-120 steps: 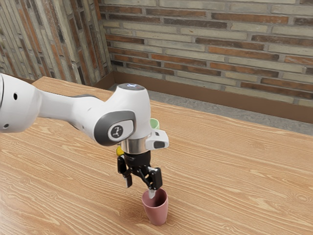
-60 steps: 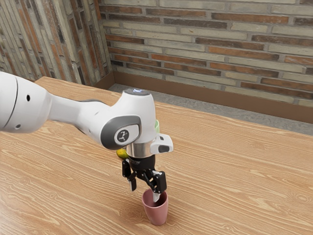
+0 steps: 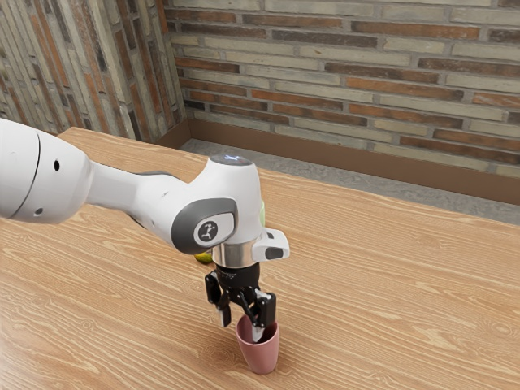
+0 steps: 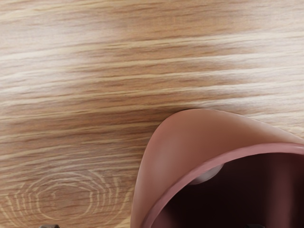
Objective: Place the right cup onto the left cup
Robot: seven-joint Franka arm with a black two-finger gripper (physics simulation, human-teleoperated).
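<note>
In the exterior view my gripper [image 3: 241,325] stands open at the pink cup [image 3: 261,356], with one fingertip inside the cup's mouth and the other outside its wall, on the side toward the exterior view's left. The pink cup is upright on the table. Behind the arm, a sliver of the green cup [image 3: 262,213] shows; the rest is hidden. The wrist view has the pink cup [image 4: 175,147] close under the hand, its dark mouth facing up, and the tips of the gripper [image 4: 152,226] just visible, apart.
A yellow object [image 3: 203,257], partly hidden by the arm, lies on the wooden table [image 3: 390,292] between the green cup and the gripper. A brick wall rises beyond the table's far edge.
My hand has moved toward the exterior view's right and down, bringing one fingertip from the pink cup's rim into its mouth. The yellow object is now more covered by the arm.
</note>
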